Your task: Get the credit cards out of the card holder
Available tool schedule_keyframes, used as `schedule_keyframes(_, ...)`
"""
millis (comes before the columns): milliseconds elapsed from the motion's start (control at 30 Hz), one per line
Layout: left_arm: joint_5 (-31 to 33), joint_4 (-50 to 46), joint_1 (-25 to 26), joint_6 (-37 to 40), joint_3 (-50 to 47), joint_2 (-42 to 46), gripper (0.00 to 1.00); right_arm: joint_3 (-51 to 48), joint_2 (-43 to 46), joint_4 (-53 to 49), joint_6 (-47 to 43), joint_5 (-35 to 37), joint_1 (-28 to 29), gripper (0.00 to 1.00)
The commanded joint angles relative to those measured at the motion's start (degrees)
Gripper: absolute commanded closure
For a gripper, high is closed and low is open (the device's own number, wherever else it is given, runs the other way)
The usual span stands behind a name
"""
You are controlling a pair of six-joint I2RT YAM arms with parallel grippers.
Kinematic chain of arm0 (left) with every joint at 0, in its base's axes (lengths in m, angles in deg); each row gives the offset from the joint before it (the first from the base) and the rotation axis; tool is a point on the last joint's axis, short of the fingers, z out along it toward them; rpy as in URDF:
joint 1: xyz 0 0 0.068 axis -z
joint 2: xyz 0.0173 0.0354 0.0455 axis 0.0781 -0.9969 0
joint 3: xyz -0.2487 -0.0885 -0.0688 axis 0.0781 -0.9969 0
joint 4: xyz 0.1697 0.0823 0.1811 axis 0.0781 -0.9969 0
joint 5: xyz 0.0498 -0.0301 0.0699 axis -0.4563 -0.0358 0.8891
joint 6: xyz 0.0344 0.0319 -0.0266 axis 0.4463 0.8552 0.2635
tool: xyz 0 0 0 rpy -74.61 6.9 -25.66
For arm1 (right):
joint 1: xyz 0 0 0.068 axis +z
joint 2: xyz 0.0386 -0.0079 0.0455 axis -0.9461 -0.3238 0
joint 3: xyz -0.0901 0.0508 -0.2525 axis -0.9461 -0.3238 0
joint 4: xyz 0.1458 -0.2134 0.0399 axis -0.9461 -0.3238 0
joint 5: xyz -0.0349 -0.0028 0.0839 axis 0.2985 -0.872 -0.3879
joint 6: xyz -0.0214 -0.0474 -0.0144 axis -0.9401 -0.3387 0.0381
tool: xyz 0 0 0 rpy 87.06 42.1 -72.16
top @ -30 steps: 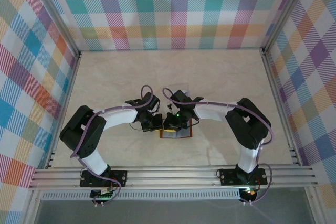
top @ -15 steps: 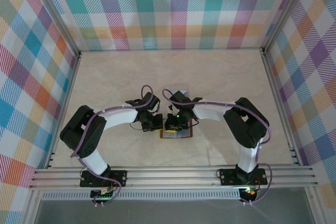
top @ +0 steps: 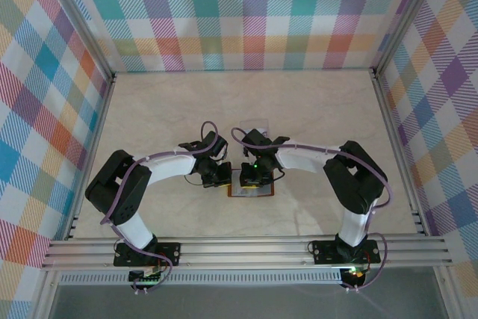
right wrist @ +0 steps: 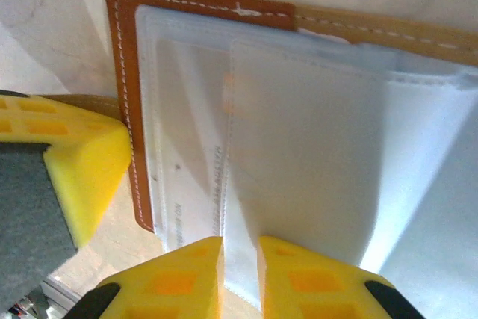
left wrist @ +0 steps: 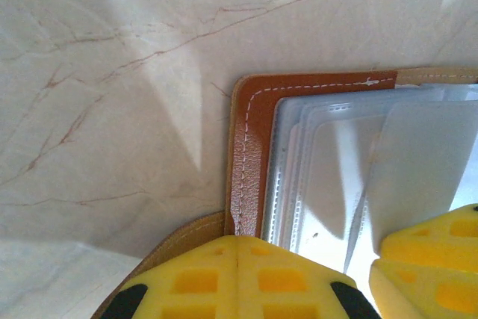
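- Found card holder [top: 251, 190] lying open and flat on the marble-patterned table [top: 321, 110], lower centre of the top view, just beneath the two wrists.
- Noted left arm [top: 160, 166] and right arm [top: 314, 156] bent inward from either side, meeting over the holder's upper edge.
- Left wrist view: recorded the holder's reddish-brown leather cover with white stitching at centre frame, its corner toward the upper middle. Stack of clear plastic sleeves [left wrist: 336, 162] fanned across the right half.
- Logged left gripper [left wrist: 362, 255] at the bottom edge of that view, yellow pads [left wrist: 239, 278] set with only a narrow gap, the leather cover's edge running down to them. Unable to tell whether clamped on it or merely resting against it.
- Observed a tan flap [left wrist: 175, 244] of the cover curving upward beside the left-hand pad, lower left of the same view.
- Right wrist view: recorded right gripper [right wrist: 239, 267] at bottom centre, slightly open around a pale sleeve leaf [right wrist: 314, 162] raised off the stack and passing between both pads.
- Identified credit cards [right wrist: 187, 132] as pale faces with small print inside the sleeves, left of the raised leaf, housed in the holder. Number not determinable.
- Noted one yellow finger [right wrist: 75, 162] of the left gripper at the left edge of that view, at the holder's left border; contact not confirmable.
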Motion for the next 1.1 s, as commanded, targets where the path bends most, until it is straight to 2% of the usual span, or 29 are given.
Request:
schedule_keyframes(0,0.6,-3.1,-0.4,0.5,-1.2,-1.4,0.95,1.4,2.1,-4.7,-1.7,3.1,0.4,0.79)
schedule_keyframes(600,0.9,-3.2,-0.4,0.6,-0.8,-0.8,0.95,3.8,4.1,-12.2,-4.3,8.8,0.4,0.68)
schedule_keyframes(833,0.9,-3.3,-0.4,0.7,-0.5,-1.0,0.95,3.4,3.7,-12.3,-4.3,9.4,0.4,0.59)
schedule_keyframes(1067,0.7,-3.5,-0.4,0.6,-0.3,-0.7,0.95,3.1,5.0,-11.5,-3.9,9.2,0.3,0.58)
